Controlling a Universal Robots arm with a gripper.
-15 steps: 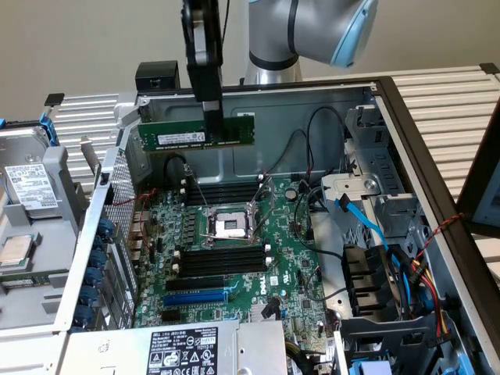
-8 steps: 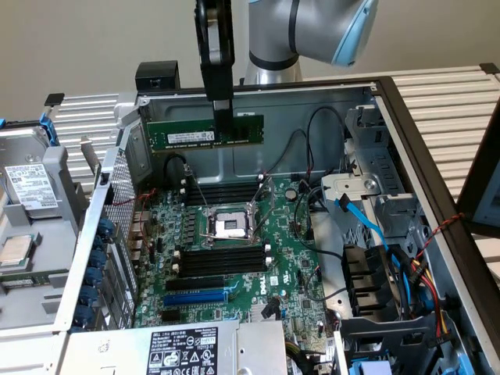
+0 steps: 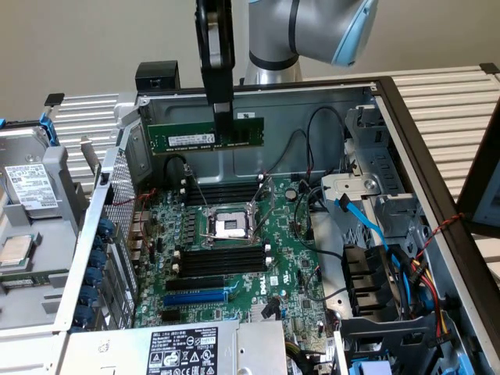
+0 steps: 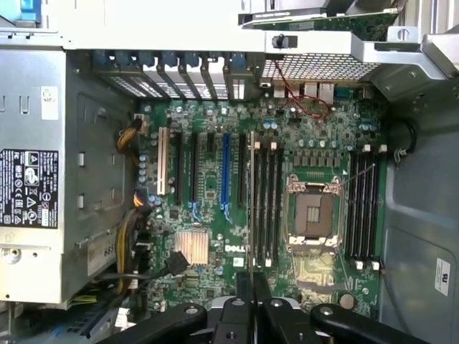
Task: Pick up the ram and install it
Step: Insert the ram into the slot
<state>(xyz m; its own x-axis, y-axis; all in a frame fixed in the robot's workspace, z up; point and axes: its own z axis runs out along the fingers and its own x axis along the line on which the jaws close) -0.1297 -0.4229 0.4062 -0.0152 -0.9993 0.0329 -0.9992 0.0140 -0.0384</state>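
**Exterior view: ram clamped in the air over the open case**

The ram [image 3: 183, 137] is a long, flat green board with a white label strip. It hangs level, on its long edge, in front of the grey sheet-metal rear wall [image 3: 312, 156] of the case. The black jaws are closed on its upper edge, right of its middle, so most of its length sticks out toward the exterior view's left.

Below it lies the green motherboard [image 3: 297, 273], thick with small parts. A square metal processor socket [image 3: 232, 226] sits between two banks of long black memory slots [image 3: 223, 256] with white end clips. A blue expansion slot [image 3: 195, 297] lies nearer the labelled grey power supply [image 3: 187, 348].

In the wrist view the ram [image 4: 251, 208] appears edge-on as a thin line running out from the jaws, just beside one slot bank [image 4: 267, 204].

There is open air between the ram and the board. Black cables [image 3: 312, 129] droop to its right in the exterior view, and a perforated metal panel [image 3: 117, 183] stands to its left.
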